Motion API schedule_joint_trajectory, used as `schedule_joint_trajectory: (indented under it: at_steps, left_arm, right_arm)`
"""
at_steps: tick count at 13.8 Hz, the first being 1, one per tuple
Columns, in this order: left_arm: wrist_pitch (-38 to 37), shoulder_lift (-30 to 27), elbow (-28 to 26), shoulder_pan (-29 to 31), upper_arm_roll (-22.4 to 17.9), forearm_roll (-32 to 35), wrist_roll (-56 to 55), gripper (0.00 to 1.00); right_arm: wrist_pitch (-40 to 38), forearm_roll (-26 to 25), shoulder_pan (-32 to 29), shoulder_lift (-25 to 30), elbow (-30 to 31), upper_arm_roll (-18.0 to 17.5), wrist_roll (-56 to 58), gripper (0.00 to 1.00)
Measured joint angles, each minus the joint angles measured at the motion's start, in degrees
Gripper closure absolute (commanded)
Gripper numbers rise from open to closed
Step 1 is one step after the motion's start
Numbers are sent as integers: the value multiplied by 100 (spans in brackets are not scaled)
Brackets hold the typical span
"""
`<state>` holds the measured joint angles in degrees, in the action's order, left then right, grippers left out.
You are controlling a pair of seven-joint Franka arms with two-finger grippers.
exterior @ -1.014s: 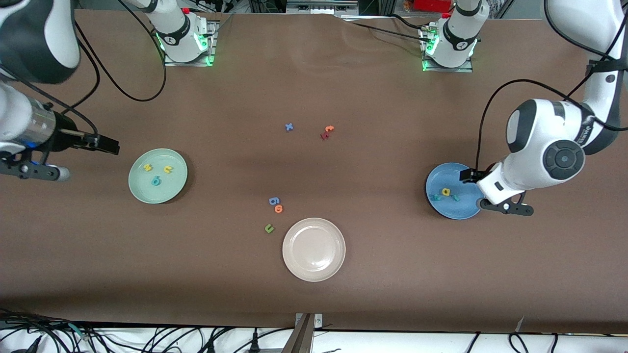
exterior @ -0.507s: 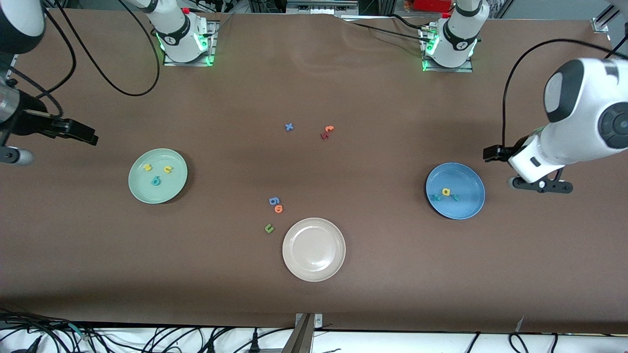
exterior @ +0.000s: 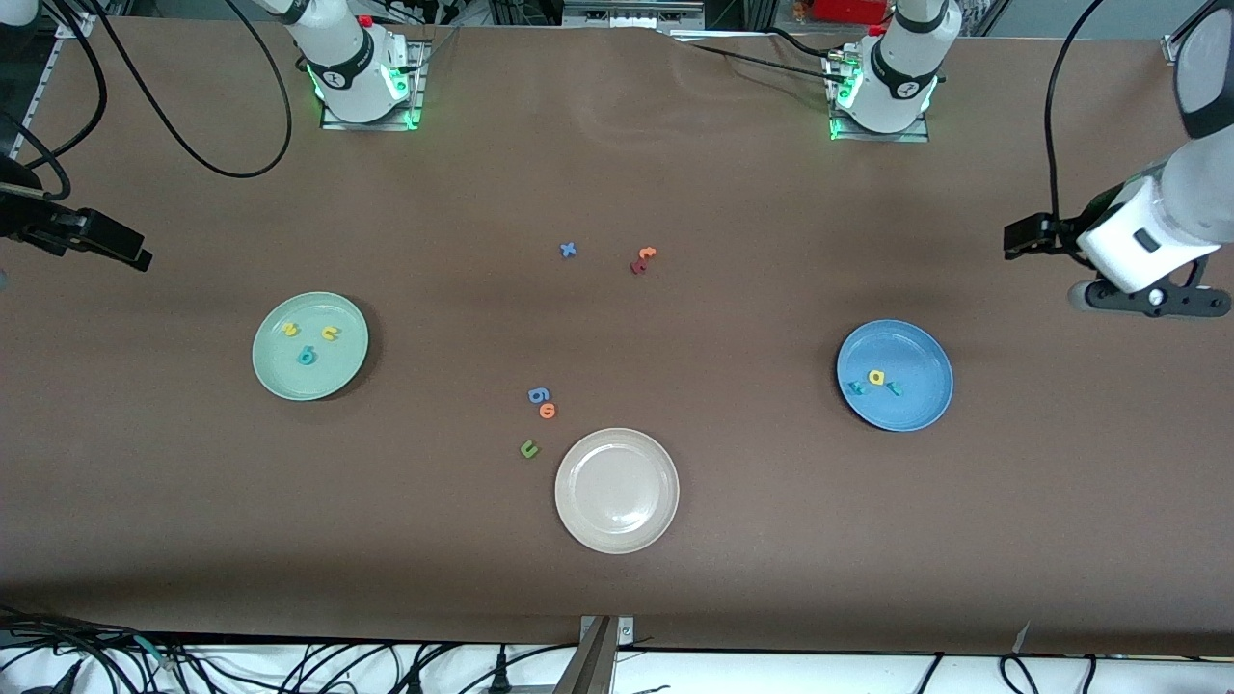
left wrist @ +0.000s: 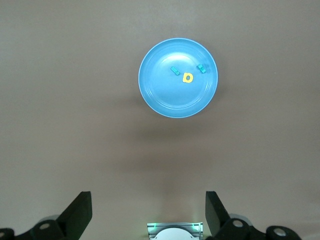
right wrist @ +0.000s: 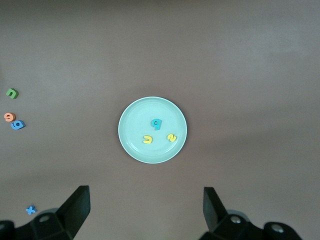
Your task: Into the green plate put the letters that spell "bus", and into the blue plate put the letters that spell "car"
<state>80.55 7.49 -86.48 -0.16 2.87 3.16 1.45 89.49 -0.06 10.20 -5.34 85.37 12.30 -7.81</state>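
Note:
The green plate (exterior: 265, 371) lies toward the right arm's end and holds a yellow "s" (exterior: 290, 330), a yellow "u" (exterior: 331, 333) and a teal "b" (exterior: 306, 356). Toward the left arm's end, the blue plate (exterior: 906, 410) holds a yellow "a" (exterior: 876, 377), a teal "c" (exterior: 855, 388) and a teal "r" (exterior: 895, 388). My left gripper (exterior: 1024, 237) hangs open and empty over bare table, apart from the blue plate (left wrist: 165, 100). My right gripper (exterior: 96, 241) is also open and empty over bare table, clear of the green plate (right wrist: 135, 150).
An empty cream plate (exterior: 617, 491) sits mid-table, nearest the front camera. Beside it lie a blue "g" (exterior: 538, 394), an orange "e" (exterior: 548, 411) and a green "u" (exterior: 528, 448). Nearer the bases lie a blue "x" (exterior: 568, 250), an orange "t" (exterior: 647, 253) and a dark red letter (exterior: 637, 267).
The left gripper has lifted off the blue plate and drawn back toward its end of the table. The right gripper has withdrawn toward its end too. No letter has moved.

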Motion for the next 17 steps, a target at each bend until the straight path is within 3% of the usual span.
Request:
schedule_joint_trajectory:
  at_steps: [3,17]
  left_arm:
    - [-43,-112,86,8,0,0,-59,0]
    - [186,-109,-35,274,65,-231,-111,0]
  right_arm:
    - [58,-82,-255,66,-2,-247,0,0]
    - [60,-102,-267,359,-46,-416,-86,0]
